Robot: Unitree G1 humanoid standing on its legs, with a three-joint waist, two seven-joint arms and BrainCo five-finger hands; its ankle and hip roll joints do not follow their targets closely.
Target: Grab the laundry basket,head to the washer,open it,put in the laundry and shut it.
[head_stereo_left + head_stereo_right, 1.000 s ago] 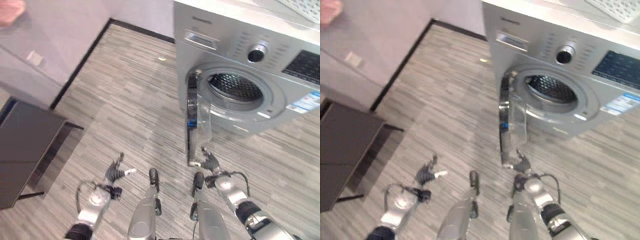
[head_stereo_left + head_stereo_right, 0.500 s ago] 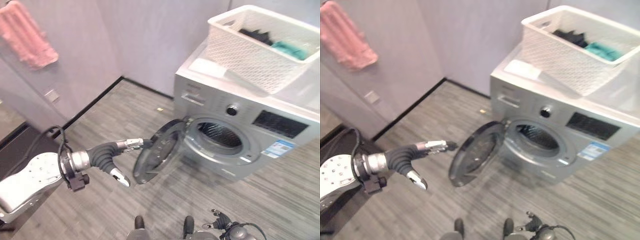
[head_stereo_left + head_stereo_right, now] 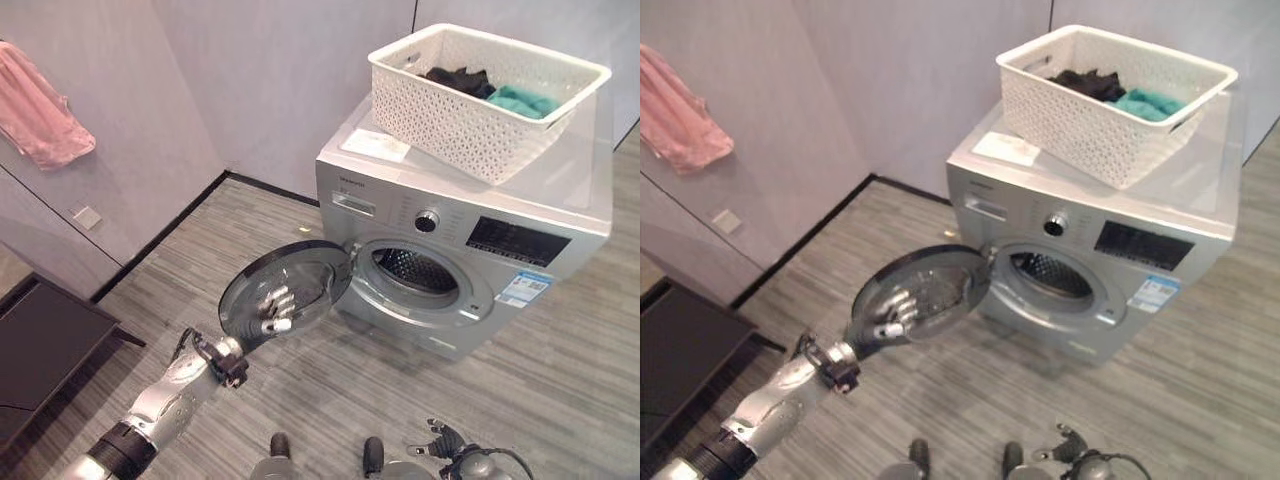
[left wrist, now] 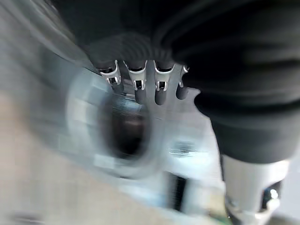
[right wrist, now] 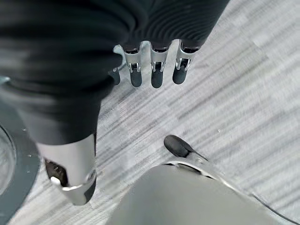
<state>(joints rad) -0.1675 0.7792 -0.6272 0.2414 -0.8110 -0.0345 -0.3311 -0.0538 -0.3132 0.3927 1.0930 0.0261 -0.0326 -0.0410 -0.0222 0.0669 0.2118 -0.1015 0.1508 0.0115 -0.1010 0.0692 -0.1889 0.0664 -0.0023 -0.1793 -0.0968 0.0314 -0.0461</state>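
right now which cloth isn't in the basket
The pink cloth, hanging on the wall far left. The black cloth and teal cloth both lie in the basket on the washer.

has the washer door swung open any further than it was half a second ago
Yes. The door has swung further from the washer's drum opening, now showing its inner side, with the left hand behind its glass.

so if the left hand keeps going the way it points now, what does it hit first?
Probably the washer door: the left hand shows through its glass from behind, already close. Whether it touches is unclear.
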